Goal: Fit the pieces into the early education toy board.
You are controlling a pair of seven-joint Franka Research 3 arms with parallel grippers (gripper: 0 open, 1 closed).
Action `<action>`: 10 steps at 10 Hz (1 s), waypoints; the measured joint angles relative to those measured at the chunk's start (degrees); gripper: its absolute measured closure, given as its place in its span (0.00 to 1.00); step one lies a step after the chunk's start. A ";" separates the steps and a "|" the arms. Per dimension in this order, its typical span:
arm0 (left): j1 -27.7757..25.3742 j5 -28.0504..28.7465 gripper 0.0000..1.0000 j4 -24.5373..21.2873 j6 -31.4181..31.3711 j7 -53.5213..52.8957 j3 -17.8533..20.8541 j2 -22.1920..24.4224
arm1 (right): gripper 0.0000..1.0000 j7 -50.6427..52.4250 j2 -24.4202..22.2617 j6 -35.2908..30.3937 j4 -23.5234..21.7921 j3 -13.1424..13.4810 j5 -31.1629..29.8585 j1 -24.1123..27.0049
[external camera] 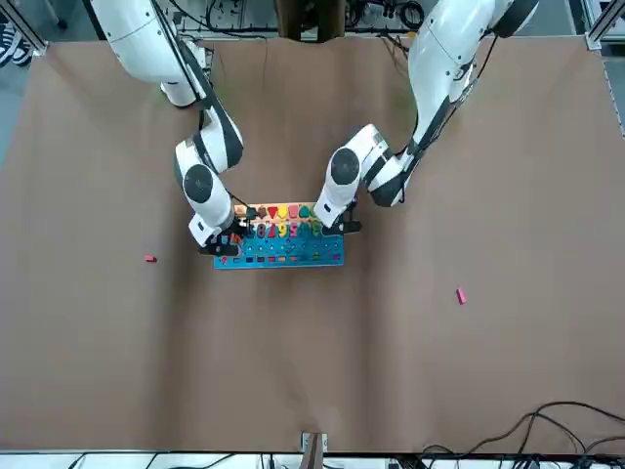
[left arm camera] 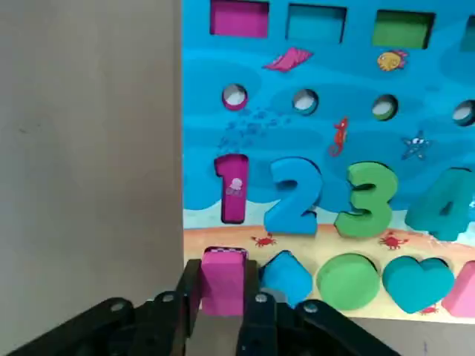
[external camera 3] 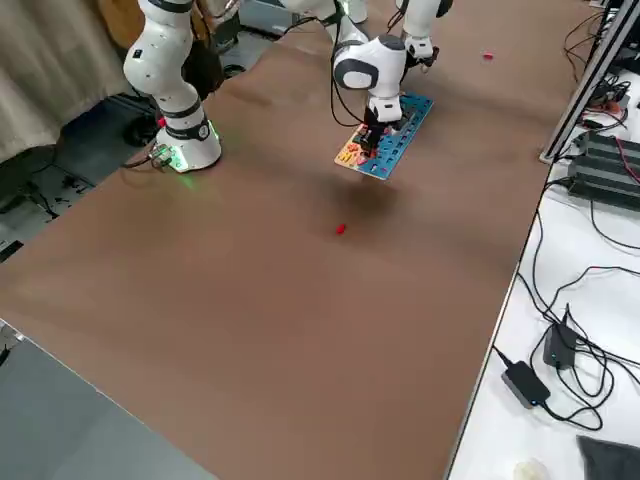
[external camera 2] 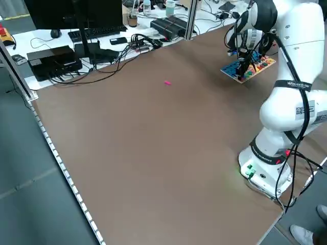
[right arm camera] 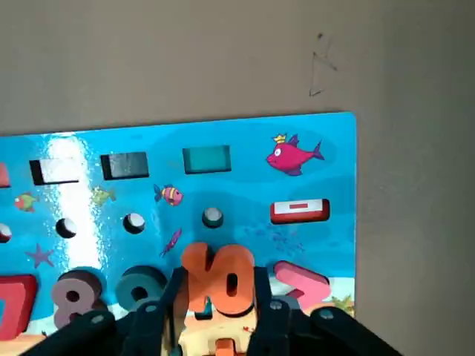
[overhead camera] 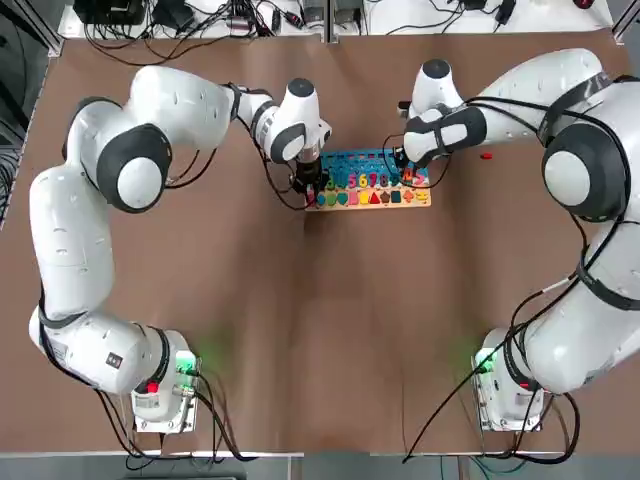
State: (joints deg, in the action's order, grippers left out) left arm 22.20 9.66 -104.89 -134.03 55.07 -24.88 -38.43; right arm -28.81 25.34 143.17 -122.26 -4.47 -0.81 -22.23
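The magenta block (left arm camera: 223,283) is clasped between the left fingers (left arm camera: 223,297) at the toy board's (left arm camera: 260,183) corner, its long axis pointing at the magenta 1 (left arm camera: 234,189), its slot's exposed edge on that side. Farther along, the right fingers (right arm camera: 219,297) grip the orange number piece (right arm camera: 200,274) over the board, farther from that slot.

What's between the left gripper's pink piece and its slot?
Nothing visible: the left gripper has the pink piece right at its slot. The right gripper, at the board's other end, is clear of that.
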 joint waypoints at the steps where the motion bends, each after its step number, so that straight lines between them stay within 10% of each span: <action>1: 0.00 0.00 0.74 0.02 0.00 0.00 0.00 -0.01 | 0.60 0.29 -0.07 0.02 -0.14 -0.04 0.00 0.00; 10: 0.04 0.00 0.74 0.68 0.30 0.00 0.09 -0.68 | 0.60 4.02 -0.67 0.55 -1.96 -0.73 -0.38 0.00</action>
State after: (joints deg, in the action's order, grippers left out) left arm 22.24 9.67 -104.21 -133.73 55.06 -24.79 -39.10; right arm -24.79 24.67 143.72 -124.22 -5.20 -1.19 -22.23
